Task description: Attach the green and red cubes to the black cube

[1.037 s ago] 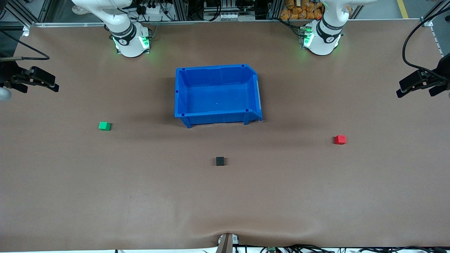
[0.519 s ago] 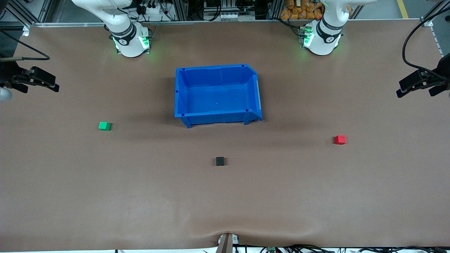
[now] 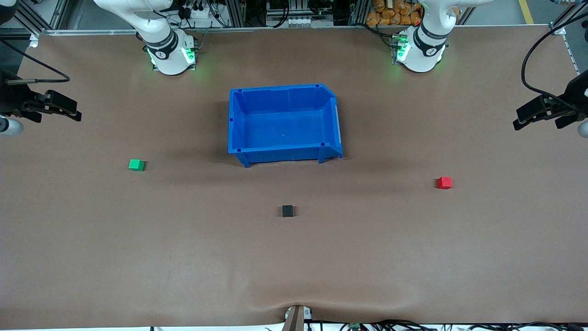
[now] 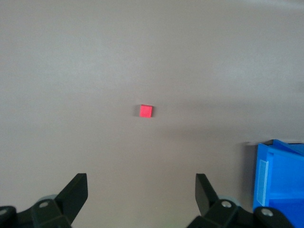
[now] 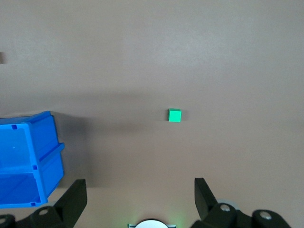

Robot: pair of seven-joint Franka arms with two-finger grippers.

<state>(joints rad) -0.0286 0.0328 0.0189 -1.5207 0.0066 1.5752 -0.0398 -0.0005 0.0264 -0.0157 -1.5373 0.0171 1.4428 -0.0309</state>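
The green cube (image 3: 136, 165) lies on the table toward the right arm's end. The red cube (image 3: 444, 183) lies toward the left arm's end. The black cube (image 3: 287, 211) lies between them, nearer the front camera than the blue bin. My right gripper (image 3: 75, 115) is open and empty, up in the air at its end of the table; its wrist view shows the green cube (image 5: 175, 115) well apart from the gripper (image 5: 140, 190). My left gripper (image 3: 517, 123) is open and empty at its end; the red cube (image 4: 146, 111) lies apart from the gripper (image 4: 141, 187).
An empty blue bin (image 3: 282, 88) stands mid-table, between the arm bases and the black cube. Its corner shows in the left wrist view (image 4: 280, 175) and the right wrist view (image 5: 28, 156). The brown table top (image 3: 294, 266) is smooth at its front edge.
Both grippers have hardly moved from the table's ends, still open. The cubes and the bin have not moved.
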